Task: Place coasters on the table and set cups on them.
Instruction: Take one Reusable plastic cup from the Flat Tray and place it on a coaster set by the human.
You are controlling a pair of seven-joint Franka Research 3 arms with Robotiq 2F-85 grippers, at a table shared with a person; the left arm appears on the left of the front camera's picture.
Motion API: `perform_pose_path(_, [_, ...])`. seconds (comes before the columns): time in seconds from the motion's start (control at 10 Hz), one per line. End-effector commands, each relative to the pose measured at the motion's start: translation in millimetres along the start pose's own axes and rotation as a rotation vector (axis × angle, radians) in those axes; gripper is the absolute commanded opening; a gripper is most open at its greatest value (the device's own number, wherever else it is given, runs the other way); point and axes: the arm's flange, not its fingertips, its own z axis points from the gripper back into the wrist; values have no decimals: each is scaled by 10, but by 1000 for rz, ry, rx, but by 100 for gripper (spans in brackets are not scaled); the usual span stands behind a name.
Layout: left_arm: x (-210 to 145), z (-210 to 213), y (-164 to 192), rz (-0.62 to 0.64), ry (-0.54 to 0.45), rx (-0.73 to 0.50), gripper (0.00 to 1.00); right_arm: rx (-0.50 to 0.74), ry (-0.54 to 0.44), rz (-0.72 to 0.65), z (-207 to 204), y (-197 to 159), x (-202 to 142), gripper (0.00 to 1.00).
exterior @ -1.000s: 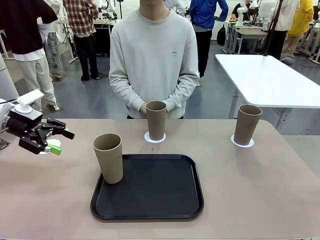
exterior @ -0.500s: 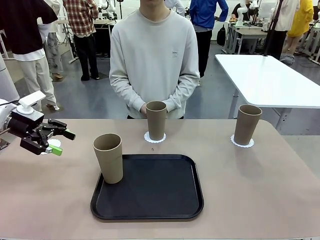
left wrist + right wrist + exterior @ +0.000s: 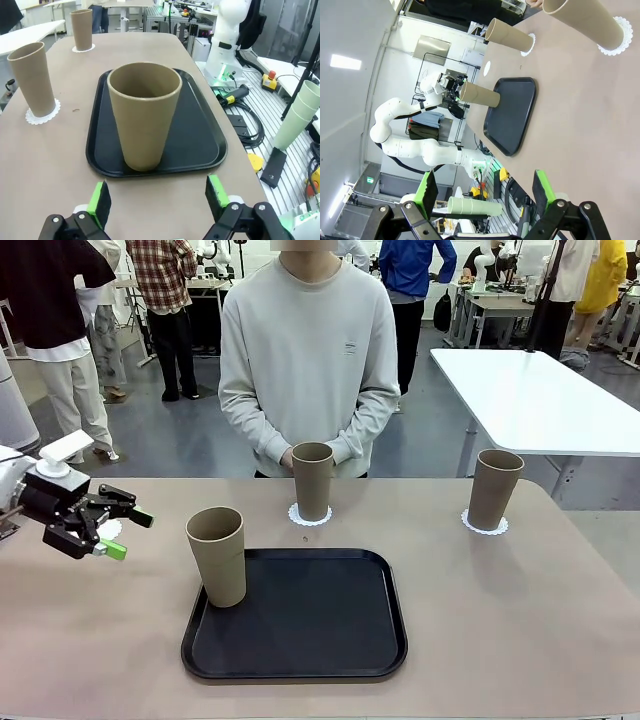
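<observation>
A: Left claw?
B: Spread wide, holding nothing, touching nothing. Hovering over the bench near its left edge, green pads aimed at the nearest cup.
A: That cup?
B: Upright on the far left corner of the black tray, apart from the pads.
A: Other cups?
B: Middle cup upright on a coaster at the far edge, just before the person's hands. Right cup upright on its coaster toward the far right corner. Third coaster bare, by the left edge, partly behind the left claw.
A: Right claw?
B: Fingers far apart, empty, well clear of the bench.
</observation>
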Motion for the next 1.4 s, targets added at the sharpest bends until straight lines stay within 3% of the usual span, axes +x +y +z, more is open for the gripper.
perform_pose_path(0.0, [-210, -205, 45, -58, -58, 30, 100, 6, -6, 1, -1, -8, -20, 100])
perform_pose_path(0.5, [-261, -490, 198, -22, -192, 10, 100, 6, -6, 1, -1, -8, -20, 100])
perform_pose_path(1.3, [-301, -970, 563, -70, -179, -52, 100, 6, -6, 1, -1, -8, -20, 100])
